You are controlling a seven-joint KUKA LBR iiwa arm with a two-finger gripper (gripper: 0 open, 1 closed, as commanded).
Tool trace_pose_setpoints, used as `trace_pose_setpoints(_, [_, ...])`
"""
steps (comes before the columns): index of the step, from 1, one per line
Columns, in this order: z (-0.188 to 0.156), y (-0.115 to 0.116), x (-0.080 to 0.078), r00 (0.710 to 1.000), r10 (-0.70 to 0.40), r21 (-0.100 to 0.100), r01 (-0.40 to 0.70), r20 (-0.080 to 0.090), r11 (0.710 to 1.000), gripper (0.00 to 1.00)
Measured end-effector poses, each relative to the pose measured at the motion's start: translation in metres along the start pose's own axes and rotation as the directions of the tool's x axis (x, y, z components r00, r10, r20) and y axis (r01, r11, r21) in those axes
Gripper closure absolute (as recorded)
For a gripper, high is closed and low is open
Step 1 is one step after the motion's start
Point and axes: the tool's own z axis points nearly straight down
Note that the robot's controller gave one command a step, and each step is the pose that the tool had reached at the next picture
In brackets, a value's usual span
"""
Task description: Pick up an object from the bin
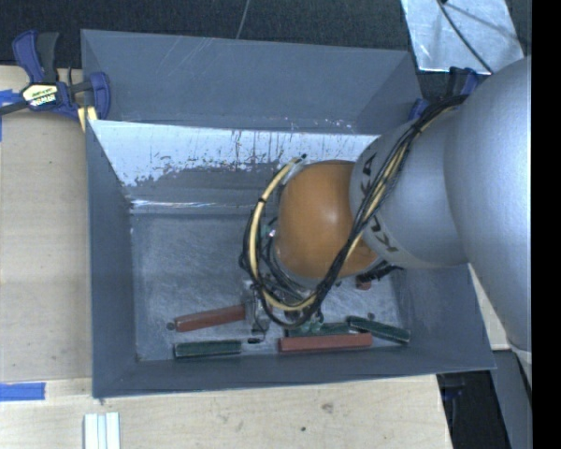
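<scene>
Looking down, I find my pincer (258,324) between a brown stick (210,319) and a red bar (324,342). Cables (262,215) mask its grip; I cannot tell.

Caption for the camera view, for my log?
Tool low near the bin front wall, between a reddish-brown stick and a reddish bar, a dark green stick nearby.

A single camera is set above the rectangular grey metal bin (112,251) and aimed downward at a slight tilt, so that the far sloping wall (243,82) is seen broadly and the near one foreshortened. The bin is framed closely and takes up most of the view. The large silver robot arm (467,176) with its rounded orange cover (318,218) is seen entering from the right.
</scene>
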Motion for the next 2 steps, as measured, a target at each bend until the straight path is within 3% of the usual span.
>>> trace_pose_setpoints(1, [-0.061,-0.002,-0.021,0.999,0.037,0.003,-0.037,-0.003,0.999,1.0])
trace_pose_setpoints(2, [-0.045,-0.001,0.006,0.999,-0.044,0.002,0.044,0.0,0.999,0.0])
